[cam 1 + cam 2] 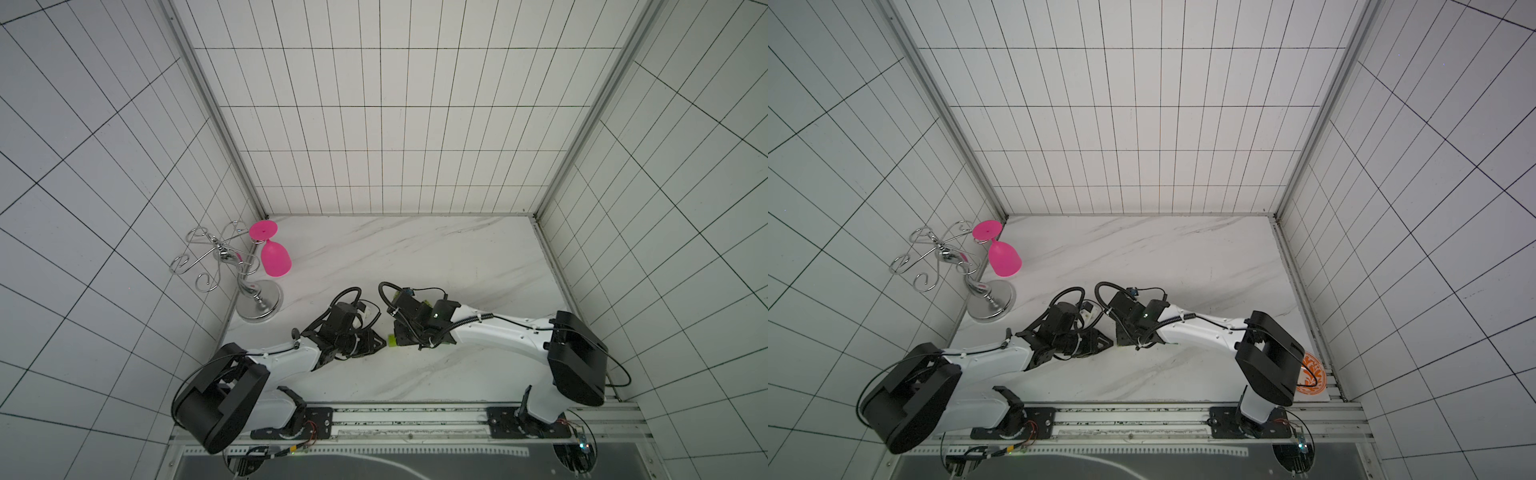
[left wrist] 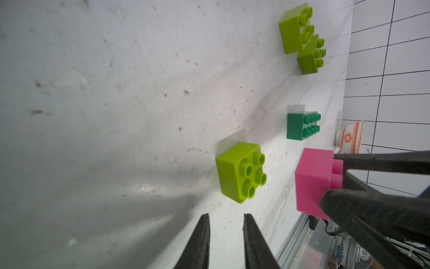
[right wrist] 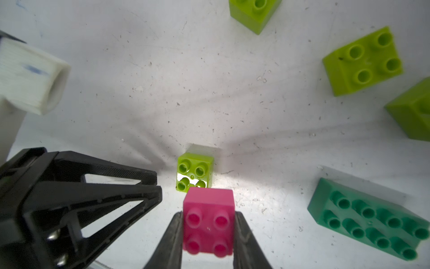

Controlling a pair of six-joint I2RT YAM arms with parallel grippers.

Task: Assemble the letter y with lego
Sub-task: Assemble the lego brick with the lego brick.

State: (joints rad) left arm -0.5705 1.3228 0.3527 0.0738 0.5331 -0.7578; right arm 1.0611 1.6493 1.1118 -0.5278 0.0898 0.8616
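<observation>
The right hand (image 3: 208, 215) is gripping the pink brick (image 3: 208, 223) just above, slightly short of, the lime brick (image 3: 195, 172); the left hand (image 2: 225, 216), barely parted, is holding nothing.

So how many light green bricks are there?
4 lime bricks: one just ahead of the pink brick in the right gripper, two close together past the dark green brick, one alone farther off. Others may be hidden.

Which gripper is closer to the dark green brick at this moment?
Right. The right gripper, shut on the pink brick, is beside the dark green brick, not touching it. The left gripper is beyond the right one, farther away.
</observation>
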